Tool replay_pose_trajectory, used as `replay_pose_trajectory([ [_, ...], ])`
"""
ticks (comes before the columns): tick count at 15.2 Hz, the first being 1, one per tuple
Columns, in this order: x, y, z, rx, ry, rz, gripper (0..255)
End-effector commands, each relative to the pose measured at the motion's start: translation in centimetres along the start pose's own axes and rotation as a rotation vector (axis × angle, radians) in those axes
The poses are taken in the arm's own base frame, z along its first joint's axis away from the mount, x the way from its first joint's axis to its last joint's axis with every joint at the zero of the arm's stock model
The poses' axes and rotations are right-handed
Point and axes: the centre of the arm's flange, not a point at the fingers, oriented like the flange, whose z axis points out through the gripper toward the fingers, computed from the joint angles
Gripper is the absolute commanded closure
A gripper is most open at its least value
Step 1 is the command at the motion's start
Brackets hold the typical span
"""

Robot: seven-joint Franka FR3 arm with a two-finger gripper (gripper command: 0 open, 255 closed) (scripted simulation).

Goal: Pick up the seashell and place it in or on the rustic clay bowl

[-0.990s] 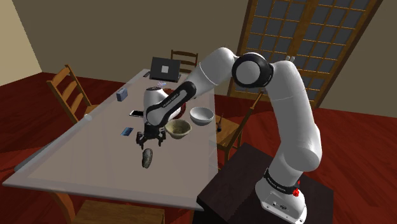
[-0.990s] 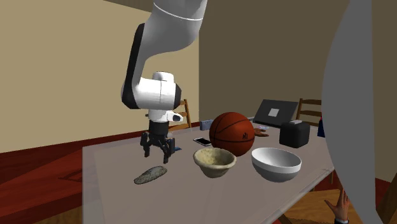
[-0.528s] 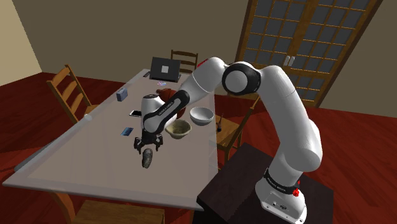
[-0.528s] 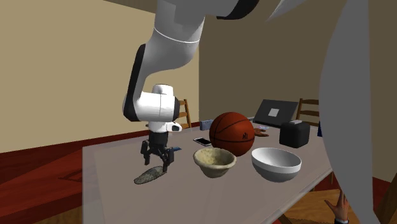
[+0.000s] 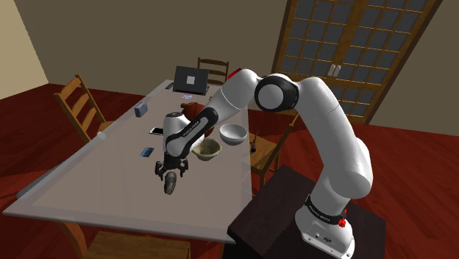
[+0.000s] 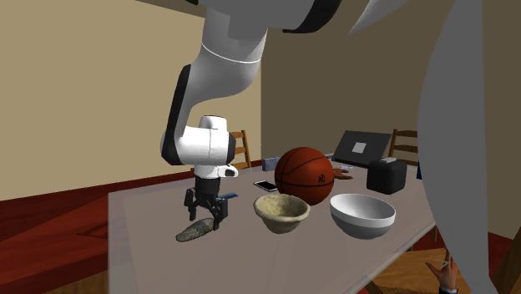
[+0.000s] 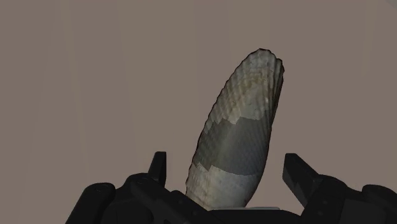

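Observation:
The seashell (image 7: 238, 143) is long, ribbed and grey-tan, and it lies flat on the table (image 5: 95, 176). My gripper (image 7: 226, 168) hangs open just above its near end, a finger on each side and neither touching it. In the shoulder view the gripper (image 5: 170, 170) sits right over the shell (image 5: 171, 184). The second exterior view has the gripper (image 6: 206, 215) low over the shell (image 6: 196, 230). The rough tan clay bowl (image 6: 281, 213) stands beside it, and it is also in the shoulder view (image 5: 207, 150).
A white bowl (image 6: 362, 214), a basketball (image 6: 304, 174), a phone (image 6: 265, 185), a dark box (image 6: 386, 175) and a laptop (image 6: 361, 149) share the table. Wooden chairs (image 5: 77, 103) stand around it. A small blue item (image 5: 146, 152) lies near the gripper.
The gripper has come down and toward the seashell, from well above the table to just over the shell's end. The shell has not moved.

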Motion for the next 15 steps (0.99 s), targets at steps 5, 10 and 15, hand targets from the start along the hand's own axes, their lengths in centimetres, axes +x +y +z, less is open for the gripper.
replay_pose_trajectory([
  [5,0.0,0.0,0.0,0.000,0.000,0.000,255],
  [10,0.0,0.0,0.0,0.000,0.000,0.000,255],
  [15,-0.2,-0.2,-2.1,0.000,0.000,0.000,255],
])
